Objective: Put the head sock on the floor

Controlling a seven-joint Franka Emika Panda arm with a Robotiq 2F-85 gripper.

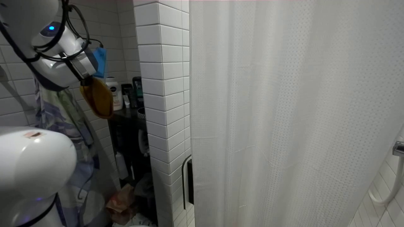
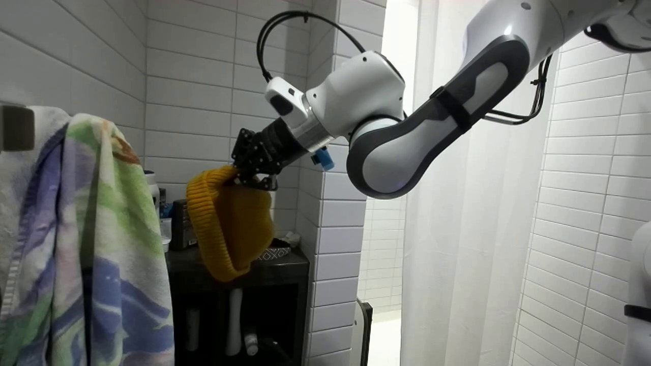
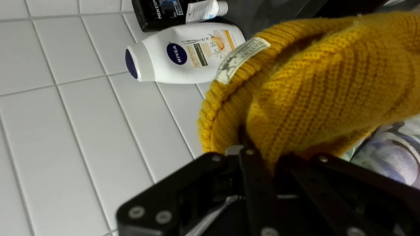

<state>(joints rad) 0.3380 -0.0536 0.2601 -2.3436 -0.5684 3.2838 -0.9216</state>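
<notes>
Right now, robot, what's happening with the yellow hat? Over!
End effector gripping yellow hat. It hangs in midair, not put down yet. Dark shelf nearby, might get in the way.

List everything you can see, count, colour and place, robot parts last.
tiled walls: several, white, background
knit beanie: one, mustard, held midair
shelf unit: one, black, by tiled walls
Nivea bottle: one, white, on shelf unit
toiletry containers: at least two, black, on shelf unit
small tube: one, white, by toiletry containers
patterned box: one, black-and-white, on shelf unit
towel: at least one, multicoloured, hanging
crumpled bag: one, brown, low down
shower curtain: one, white, hanging
shower hose: one, white, beside shower curtain
arm: one, white, high up
gripper: one, black, holding knit beanie
</notes>
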